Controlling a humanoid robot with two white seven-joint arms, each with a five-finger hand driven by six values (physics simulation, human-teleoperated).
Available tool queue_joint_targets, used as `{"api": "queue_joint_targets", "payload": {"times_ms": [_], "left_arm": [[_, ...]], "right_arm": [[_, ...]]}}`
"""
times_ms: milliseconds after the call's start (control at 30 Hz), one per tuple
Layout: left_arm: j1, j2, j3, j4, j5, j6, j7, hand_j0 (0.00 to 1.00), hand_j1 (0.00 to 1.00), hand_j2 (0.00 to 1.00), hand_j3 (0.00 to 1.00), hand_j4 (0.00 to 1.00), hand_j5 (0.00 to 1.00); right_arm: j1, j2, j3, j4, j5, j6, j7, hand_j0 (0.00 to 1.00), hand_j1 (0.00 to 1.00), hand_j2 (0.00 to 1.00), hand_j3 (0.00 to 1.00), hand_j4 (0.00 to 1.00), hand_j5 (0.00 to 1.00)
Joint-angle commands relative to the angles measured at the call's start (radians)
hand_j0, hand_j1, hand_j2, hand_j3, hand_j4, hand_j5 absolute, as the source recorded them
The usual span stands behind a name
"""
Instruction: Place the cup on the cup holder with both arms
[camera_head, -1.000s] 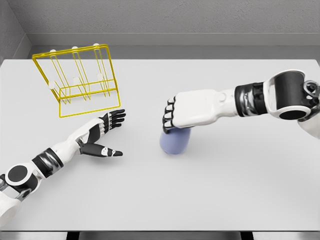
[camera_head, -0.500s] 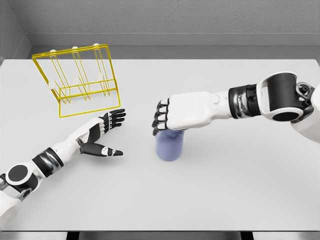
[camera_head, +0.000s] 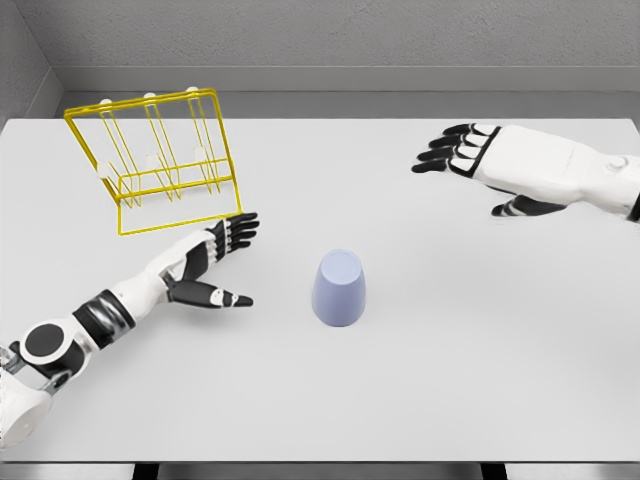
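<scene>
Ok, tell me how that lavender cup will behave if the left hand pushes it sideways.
The cup stands on the table and looks rigid, so it should keep its shape. Its upper end seems narrower than its base, so a low push would probably slide it, a high one might tip it. On its side, the taper would likely make it roll in a curve.

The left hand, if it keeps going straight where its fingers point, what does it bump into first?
Probably the yellow cup holder. The left hand is open, fingers aimed up and right, toward the holder's near right corner. It might just slip past that corner; depth is hard to judge. The cup sits off to its right.
</scene>
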Motion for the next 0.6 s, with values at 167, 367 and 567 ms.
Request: {"api": "queue_joint_targets", "payload": {"times_ms": [167, 367, 567], "left_arm": [[-0.043, -0.041, -0.078, -0.003, -0.009, 0.001, 0.000, 1.00, 1.00, 1.00, 1.00, 1.00, 1.00], [-0.051, -0.049, -0.097, -0.036, -0.011, 0.022, 0.000, 1.00, 1.00, 1.00, 1.00, 1.00, 1.00], [-0.051, -0.058, -0.110, -0.064, -0.026, 0.030, 0.000, 1.00, 1.00, 1.00, 1.00, 1.00, 1.00]], "right_arm": [[0.146, 0.095, -0.152, 0.082, -0.113, 0.004, -0.001, 1.00, 1.00, 1.00, 1.00, 1.00, 1.00], [0.202, 0.154, -0.165, 0.160, -0.104, 0.004, -0.001, 1.00, 1.00, 1.00, 1.00, 1.00, 1.00], [0.216, 0.168, -0.204, 0.171, -0.107, 0.004, -0.001, 1.00, 1.00, 1.00, 1.00, 1.00, 1.00]]}}
